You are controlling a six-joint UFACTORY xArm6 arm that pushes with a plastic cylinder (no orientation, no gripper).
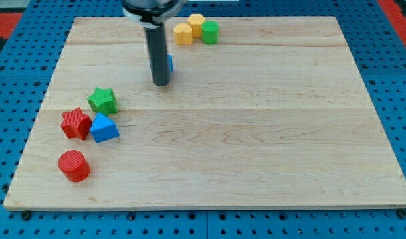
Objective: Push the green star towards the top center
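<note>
The green star (102,100) sits near the counter (256,146) left edge, touching nothing, with my tip (161,83) well apart toward the top edge. No claw is fitted, so nothing is held. Risk: an off-centre push could spin the star into the adjacent red star (76,123) or blue block (104,128).

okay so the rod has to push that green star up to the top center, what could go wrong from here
1. My tip sits above and to the right of the green star, the wrong side for pushing upward; circling behind could knock the red star or blue triangle close by.
2. A blue block partly hidden behind the rod might get dragged along.
</note>
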